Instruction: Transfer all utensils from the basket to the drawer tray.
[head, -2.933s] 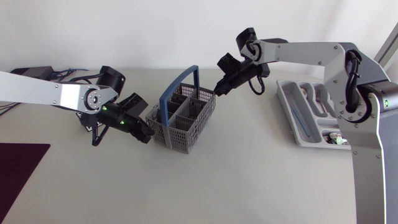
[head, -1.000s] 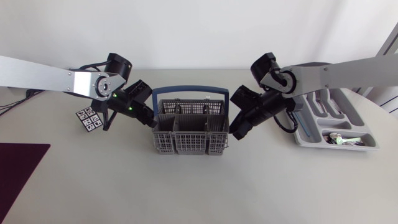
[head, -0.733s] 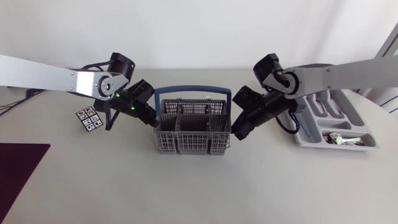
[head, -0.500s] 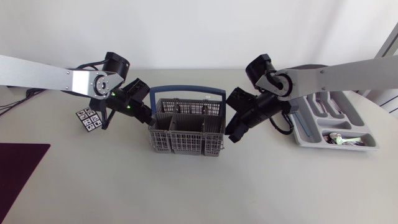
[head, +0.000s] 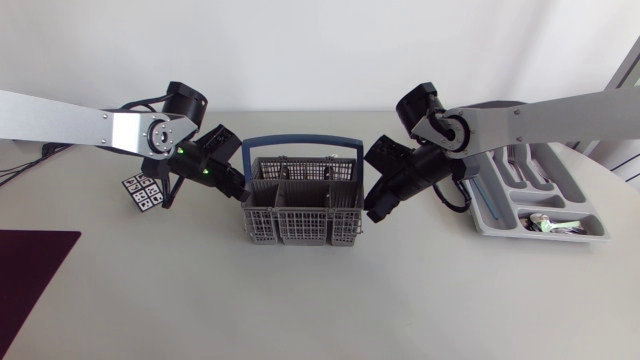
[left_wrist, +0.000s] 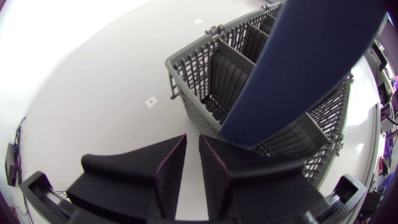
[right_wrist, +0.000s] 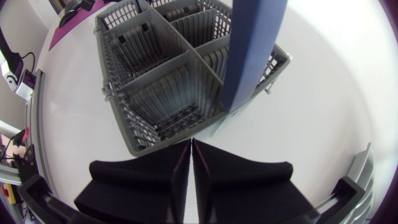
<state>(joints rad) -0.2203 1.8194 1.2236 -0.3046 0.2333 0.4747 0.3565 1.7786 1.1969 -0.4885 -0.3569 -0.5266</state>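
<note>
Basket: the grey plastic lattice basket with a blue handle (head: 300, 228) is placed mid-table, and its compartments are seen empty.
Left gripper (head: 237, 187): beside the basket's left wall, fingers a narrow slit apart, nothing held.
Right gripper (head: 373, 207): beside the right wall, fingers pressed together.
Advice: any push is best kept low and even, so the basket is not tipped.

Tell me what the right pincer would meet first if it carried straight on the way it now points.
Most likely the end wall of the basket, beside the foot of its blue handle; the right pincer points at it from close by, though depth is unclear.
</note>
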